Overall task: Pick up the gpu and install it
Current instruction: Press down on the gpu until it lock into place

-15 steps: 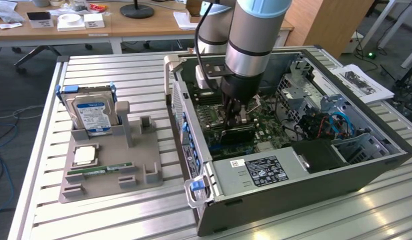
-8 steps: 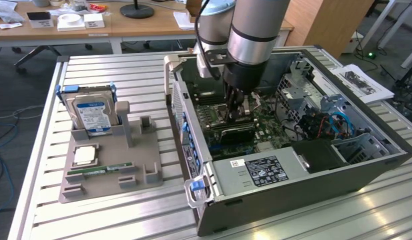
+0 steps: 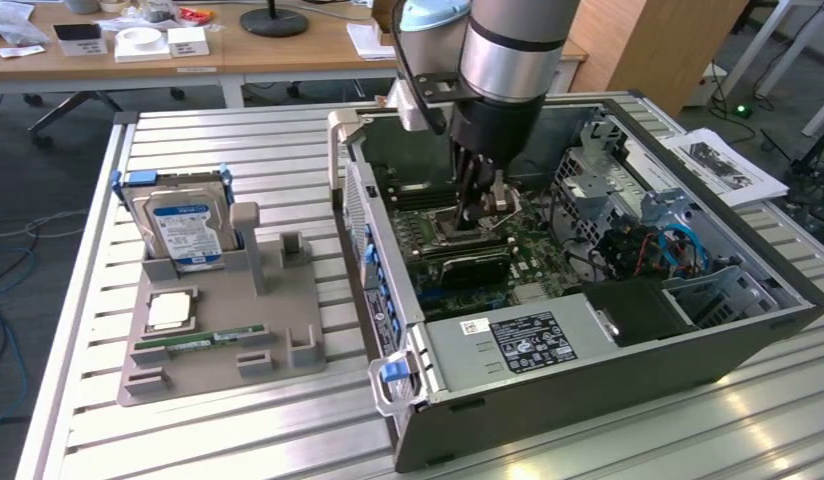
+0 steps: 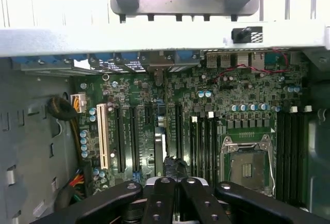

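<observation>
The gpu is a thin dark card standing on edge in a slot of the motherboard, inside the open computer case. In the wrist view the gpu appears edge-on between the long black slots, its end toward the case's back wall. My gripper hangs inside the case just above the board, beside the card. Its black fingers are pressed together, shut, with nothing visibly between them. I cannot tell whether they touch the card's edge.
The CPU socket lies open beside the gripper. To the exterior view's left of the case, a grey holder carries a hard drive, a CPU chip and a green RAM stick. Case walls and drive cages surround the arm.
</observation>
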You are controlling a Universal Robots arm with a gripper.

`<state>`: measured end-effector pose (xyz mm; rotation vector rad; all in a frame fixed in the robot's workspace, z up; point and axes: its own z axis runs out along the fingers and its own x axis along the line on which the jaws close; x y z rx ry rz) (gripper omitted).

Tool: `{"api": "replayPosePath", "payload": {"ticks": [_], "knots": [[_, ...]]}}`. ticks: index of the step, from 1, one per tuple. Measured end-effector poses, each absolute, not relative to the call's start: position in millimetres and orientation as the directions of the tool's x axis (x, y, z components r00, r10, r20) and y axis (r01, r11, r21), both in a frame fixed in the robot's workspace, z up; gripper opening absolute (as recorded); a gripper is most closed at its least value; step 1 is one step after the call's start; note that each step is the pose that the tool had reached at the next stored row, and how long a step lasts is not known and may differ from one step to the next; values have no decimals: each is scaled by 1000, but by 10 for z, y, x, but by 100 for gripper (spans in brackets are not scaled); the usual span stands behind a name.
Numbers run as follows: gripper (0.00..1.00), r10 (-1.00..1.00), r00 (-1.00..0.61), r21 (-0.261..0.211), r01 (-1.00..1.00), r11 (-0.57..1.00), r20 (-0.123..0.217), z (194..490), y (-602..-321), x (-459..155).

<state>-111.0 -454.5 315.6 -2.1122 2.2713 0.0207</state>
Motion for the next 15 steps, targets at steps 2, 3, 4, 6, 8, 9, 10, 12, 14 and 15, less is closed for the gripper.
{"api": "replayPosePath", "payload": {"ticks": [2, 3, 4, 6, 8, 9, 10, 12, 14, 15], "knots": [[11, -997, -72, -19, -997, 73, -38, 3200, -4544, -1111], [11, -997, -72, -19, -997, 73, -38, 3221, -4545, -1110], [11, -997, -72, -20, -997, 73, -38, 3242, -4545, -1111], [11, -997, -72, -22, -997, 73, -39, 3282, -4544, -1111], [11, -997, -72, -24, -997, 73, -39, 3321, -4544, -1111], [11, -997, -72, -26, -997, 73, -39, 3339, -4545, -1111], [11, -997, -72, -27, -997, 73, -39, 3356, -4544, -1111], [11, -997, -72, -29, -997, 73, -39, 3382, -4545, -1110], [11, -997, -72, -30, -997, 73, -39, 3385, -4545, -1111], [11, -997, -72, -30, -997, 73, -39, 3385, -4545, -1111]]}}
